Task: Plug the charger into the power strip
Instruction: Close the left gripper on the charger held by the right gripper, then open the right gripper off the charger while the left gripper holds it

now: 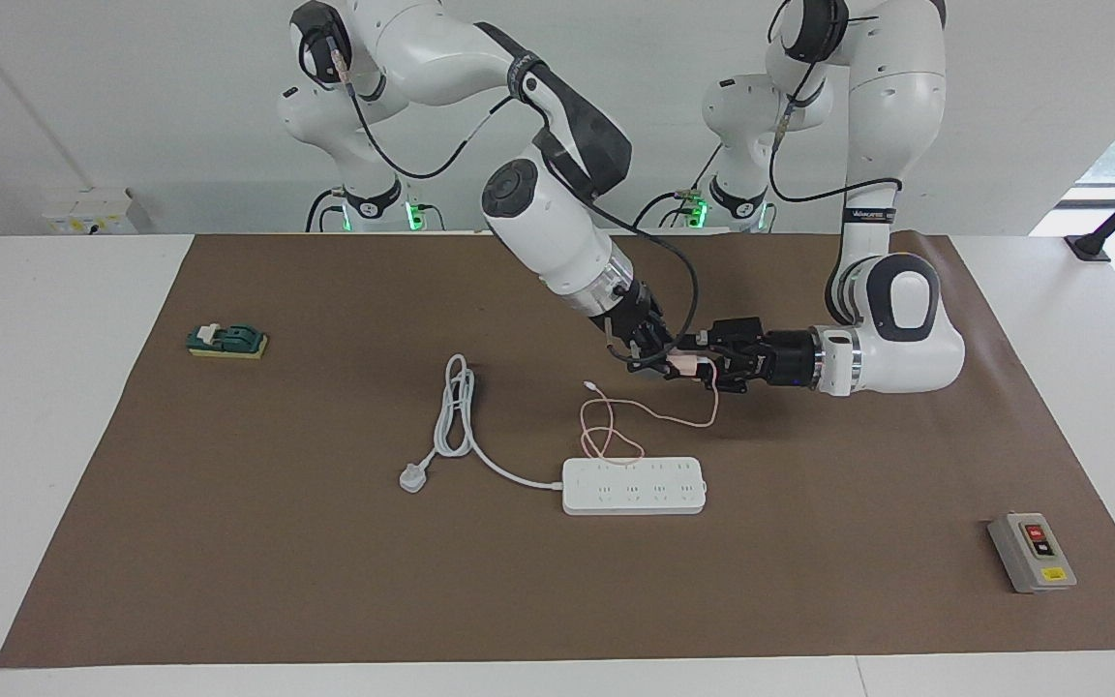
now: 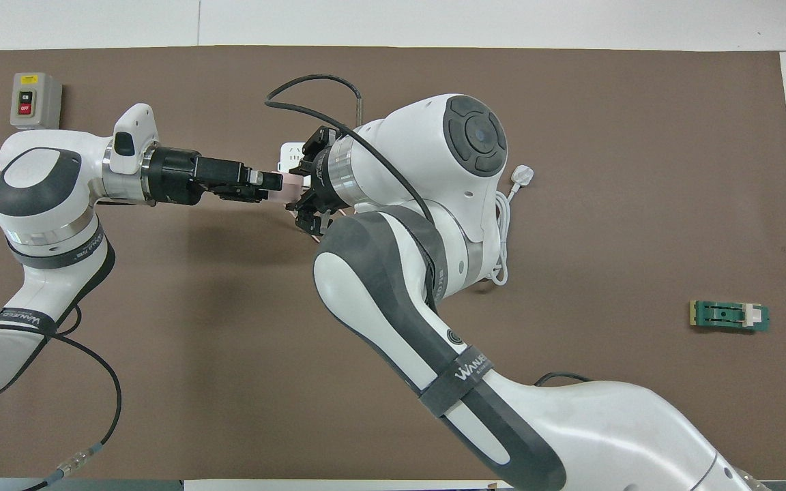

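Both pincers meet in the air over the brown mat, above the patch just robot-side of the power strip [image 1: 634,485].

Left pincer [image 1: 708,366] lies horizontal, black fingers still closing on the charger [image 1: 688,366], a small pale pink cube. In the overhead view the charger [image 2: 288,184] shows as a pink sliver between the two pincers. Prongs not visible in either view.

Right pincer [image 1: 652,354] comes down at a slant, tips right at the charger from the other end. Its fingers are partly open; can't tell whether they actually touch the cube, black on black there. From above, the right pincer [image 2: 308,198] is mostly hidden by its own wrist.

Thin pink cable [image 1: 616,426] hangs from the charger and lies in loose loops on the mat, reaching the strip's robot-side edge; its free end has a small connector.

Power strip: long, flat, white, glossy plastic, rounded corners, two rows of outlets, lying flat on the surface. Overhead, only a corner of it [image 2: 288,155] shows; the right arm covers the rest.

Thick white cord [image 1: 456,416] runs from the strip toward the right arm's end, doubles back in a narrow loop and ends in a white three-pin plug [image 1: 413,477].

Matte brown mat [image 1: 325,581] covers the white surface [image 1: 35,436].

Grey switch box [image 1: 1032,553] with red and black buttons, toward the left arm's end. Green block on a yellow base [image 1: 226,340], toward the right arm's end.
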Tool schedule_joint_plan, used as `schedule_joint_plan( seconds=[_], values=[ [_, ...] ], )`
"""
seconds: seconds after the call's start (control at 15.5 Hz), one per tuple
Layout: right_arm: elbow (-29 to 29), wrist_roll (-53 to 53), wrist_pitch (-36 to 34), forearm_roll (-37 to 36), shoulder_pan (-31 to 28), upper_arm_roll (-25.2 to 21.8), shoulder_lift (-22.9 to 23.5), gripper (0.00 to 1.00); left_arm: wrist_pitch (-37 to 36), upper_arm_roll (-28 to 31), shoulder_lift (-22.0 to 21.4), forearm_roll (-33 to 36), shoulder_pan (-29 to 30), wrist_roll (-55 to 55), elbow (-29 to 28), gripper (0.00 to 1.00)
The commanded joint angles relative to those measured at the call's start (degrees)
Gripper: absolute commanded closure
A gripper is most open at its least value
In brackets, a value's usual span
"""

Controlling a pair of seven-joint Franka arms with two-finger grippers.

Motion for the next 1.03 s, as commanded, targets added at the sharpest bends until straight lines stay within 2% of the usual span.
schedule_joint_plan(
  seconds=[0.0,0.06,0.19,0.52,0.58,0.65,0.77,0.84,0.97],
  values=[
    [0.3,-1.3,0.3,1.2,-0.6,0.5,0.2,1.00,0.4,0.6,-0.5,-0.7,-0.6,1.5,-0.9,0.63],
    [0.3,-1.3,0.4,1.2,-0.6,0.5,0.2,1.00,0.2,0.6,-0.5,-0.6,-0.3,1.4,-0.8,0.71],
    [0.3,-1.3,0.5,1.2,-0.6,0.5,0.2,1.00,-0.4,0.6,-0.5,-0.5,0.1,1.5,-0.8,0.99],
    [0.3,-1.3,0.3,1.2,-0.6,0.5,0.2,1.00,-0.8,0.6,-0.5,-0.5,0.1,1.6,-0.8,1.00],
    [0.3,-1.3,0.0,1.3,-0.7,0.5,0.2,0.87,-1.8,0.6,-0.6,-0.5,0.1,1.6,-0.8,1.00],
    [0.3,-0.9,-0.3,1.9,-0.8,0.5,0.2,0.46,-2.2,0.7,-0.6,-0.5,0.2,1.4,-0.5,1.00],
    [0.5,-0.8,-0.7,3.8,-1.7,0.5,0.2,0.15,-1.8,0.8,-0.6,-0.4,0.2,1.1,-0.4,1.00],
    [0.6,-0.9,-0.9,3.7,-1.8,0.4,-0.1,0.04,-2.0,0.8,-0.5,-0.4,0.2,1.1,-0.4,1.00],
    [0.6,-1.3,-1.8,3.7,-2.0,0.2,-1.2,0.01,-2.8,0.9,-0.7,0.1,0.2,0.7,-0.3,1.00]
  ],
)
